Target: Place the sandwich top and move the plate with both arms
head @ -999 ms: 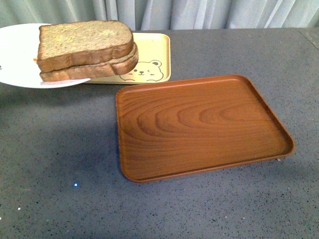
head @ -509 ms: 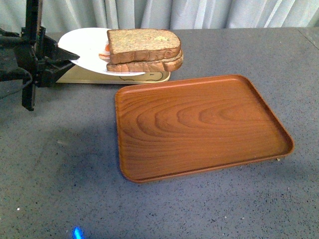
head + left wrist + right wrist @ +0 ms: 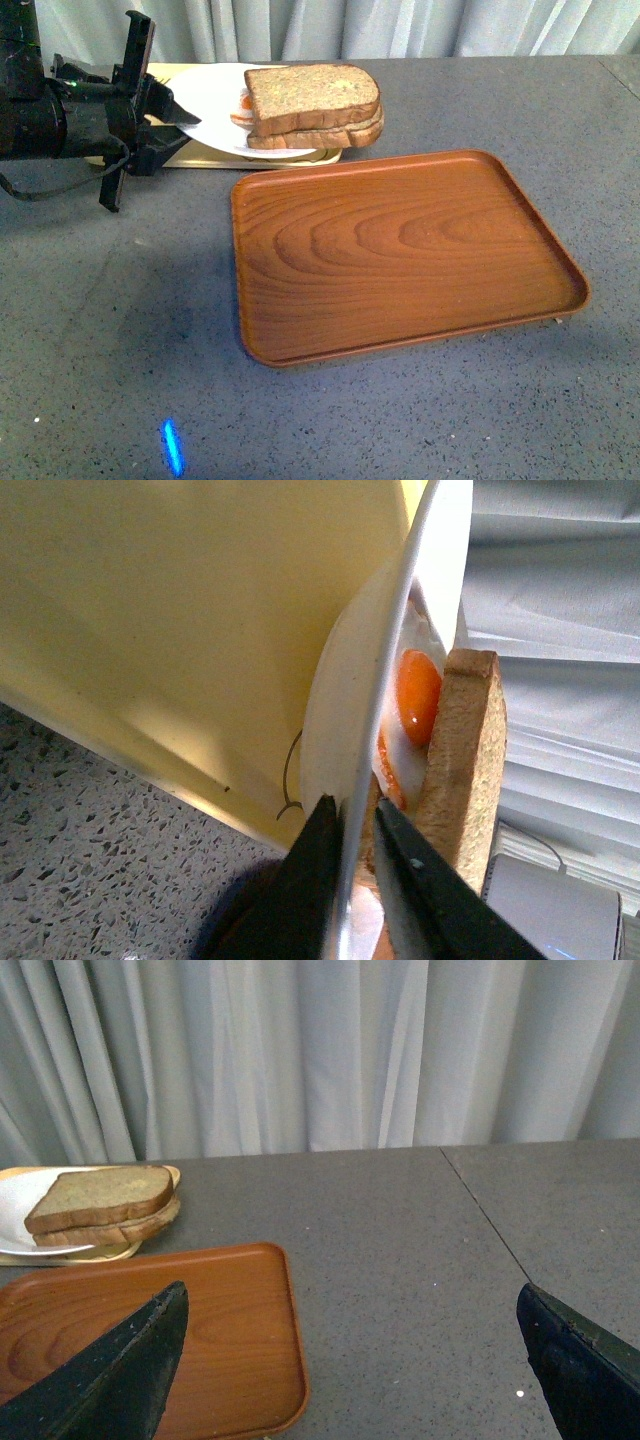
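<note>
Nearest the robot: grey speckled table (image 3: pixel 100 350) w/ a small blue glint (image 3: pixel 172 445) on it. Next came the brown wood-grain tray (image 3: pixel 400 250), lying flat, nothing on it.

R gripper (image 3: pixel 350 1370) wasn't in the front view. Its wrist cam showed the jaws spread wide w/ nothing btwn them, looking over the brown tray toward the sandwich.

Past the brown tray's far left corner was the L gripper (image 3: pixel 165 115), jaws pinching the left rim of the plate (image 3: pixel 210 95). The left wrist cam showed one finger (image 3: pixel 305 880) under the rim & the other on top, pressed close.

The plate, white & round, was over a yellow tray (image 3: pixel 200 155); couldn't tell if they touched.

The sandwich top (image 3: pixel 312 95) sat on the plate's right side, stacked on a second bread slice (image 3: pixel 330 135), edges approx. aligned, both overhanging the rim on the right. A fried egg (image 3: pixel 417 695) lay btwn the slices, orange yolk peeking out on the gripper's side.

Farthest back: pale curtain (image 3: pixel 400 25).
</note>
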You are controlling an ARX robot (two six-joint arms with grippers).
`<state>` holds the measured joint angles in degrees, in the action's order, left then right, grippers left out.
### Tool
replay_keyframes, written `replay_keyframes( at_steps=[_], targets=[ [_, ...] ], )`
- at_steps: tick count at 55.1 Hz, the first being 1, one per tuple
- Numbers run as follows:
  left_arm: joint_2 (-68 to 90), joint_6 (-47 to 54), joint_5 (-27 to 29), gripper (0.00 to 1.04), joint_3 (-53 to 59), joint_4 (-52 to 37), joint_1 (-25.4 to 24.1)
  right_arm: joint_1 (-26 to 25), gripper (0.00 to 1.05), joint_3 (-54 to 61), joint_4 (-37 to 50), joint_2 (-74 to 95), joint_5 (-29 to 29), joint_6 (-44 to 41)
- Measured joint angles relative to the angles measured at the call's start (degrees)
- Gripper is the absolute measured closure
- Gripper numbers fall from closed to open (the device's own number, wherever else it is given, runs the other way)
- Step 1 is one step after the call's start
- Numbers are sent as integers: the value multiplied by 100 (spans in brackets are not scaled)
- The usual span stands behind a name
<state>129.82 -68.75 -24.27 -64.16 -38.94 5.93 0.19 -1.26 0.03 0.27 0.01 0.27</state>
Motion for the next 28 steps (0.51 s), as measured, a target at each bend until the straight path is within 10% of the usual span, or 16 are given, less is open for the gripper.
replay_keyframes(
  at_steps=[28],
  targets=[
    [-846,81,-463,13,1567,-1106,-638,0,9,0,0,0,0,0]
  ],
)
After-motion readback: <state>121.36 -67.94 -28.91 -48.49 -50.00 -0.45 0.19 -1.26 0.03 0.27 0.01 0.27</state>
